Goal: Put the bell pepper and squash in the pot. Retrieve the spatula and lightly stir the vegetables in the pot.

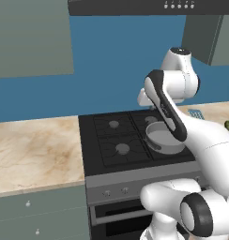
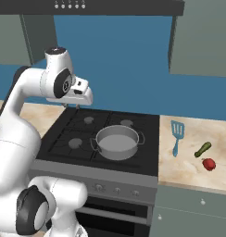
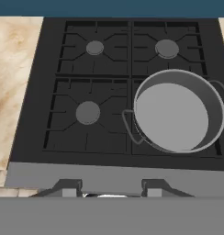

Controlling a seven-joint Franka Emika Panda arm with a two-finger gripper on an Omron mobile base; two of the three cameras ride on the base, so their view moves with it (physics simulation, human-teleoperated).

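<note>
Grey pot (image 2: 117, 142) sits empty on stove (image 2: 82, 132) front right burner. Red bell pepper (image 2: 208, 164), green squash (image 2: 203, 149), teal spatula (image 2: 177, 135) all lie on counter (image 2: 191, 162) right of stove, untouched. First step not begun. Claw (image 2: 72, 106) hangs above stove's front edge, near middle, carries nothing; how far spread, cannot tell. You need swing right, descend over pepper.

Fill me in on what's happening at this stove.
Nothing is being handled yet. The robot's hand hovers empty above the stove, left of the pot, which sits empty on the front right burner. The bell pepper, squash and spatula all lie untouched on the counter to the stove's right.
</note>
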